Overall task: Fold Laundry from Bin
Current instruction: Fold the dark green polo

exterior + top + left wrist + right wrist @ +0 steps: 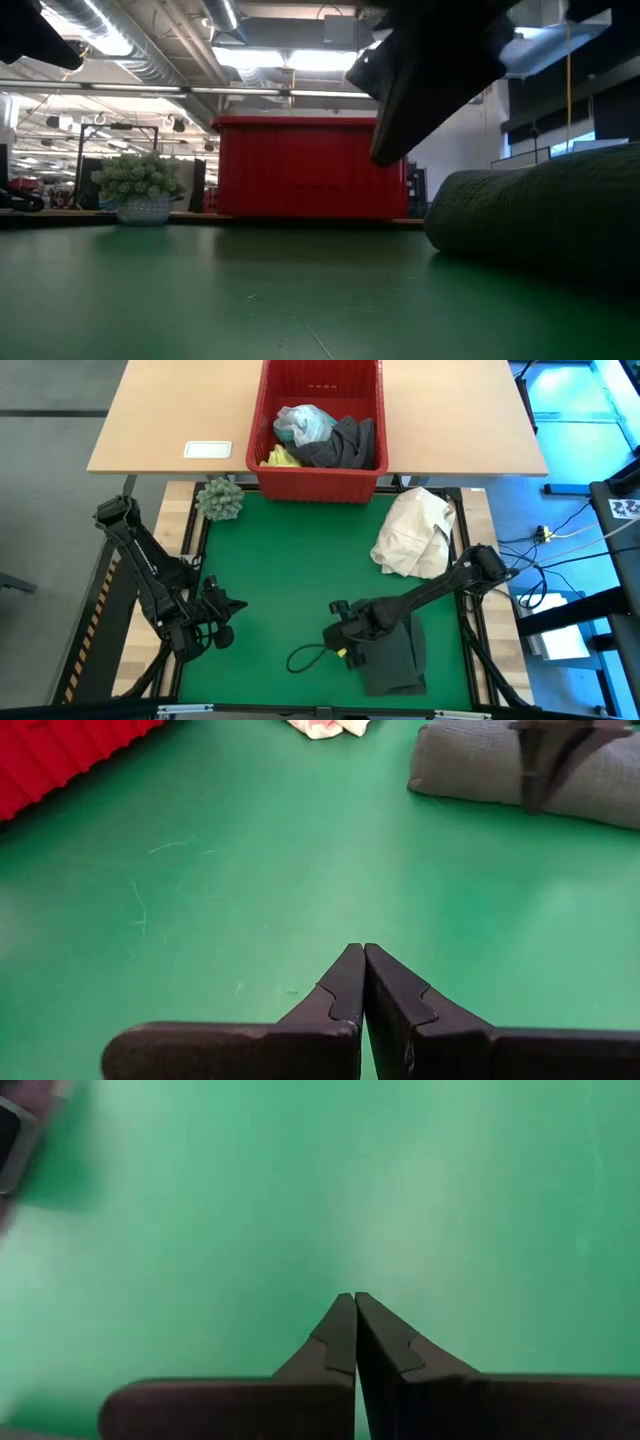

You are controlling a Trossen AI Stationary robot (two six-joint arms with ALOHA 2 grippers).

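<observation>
At five o'clock on the green mat (290,560), a soft folded grey garment (395,660) lies flat; both the left gripper (362,955) and the right gripper (354,1302) are pinched closed, empty.

open green mat (290,570) centre, folded garment (395,655) right

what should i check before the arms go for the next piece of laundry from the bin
1. Left pincer shut and holding nothing, well above the green mat: ok.
2. Right pincer shut and holding nothing: ok.
3. Folded dark garment lies on the mat under the right arm: ok.
4. Red bin holds turquoise, yellow and grey garments: ok.
5. Cream cloth bundle lies on the mat's right edge, between right arm and bin: not ok.
6. Whether the garments are tangled: cannot tell.
</observation>
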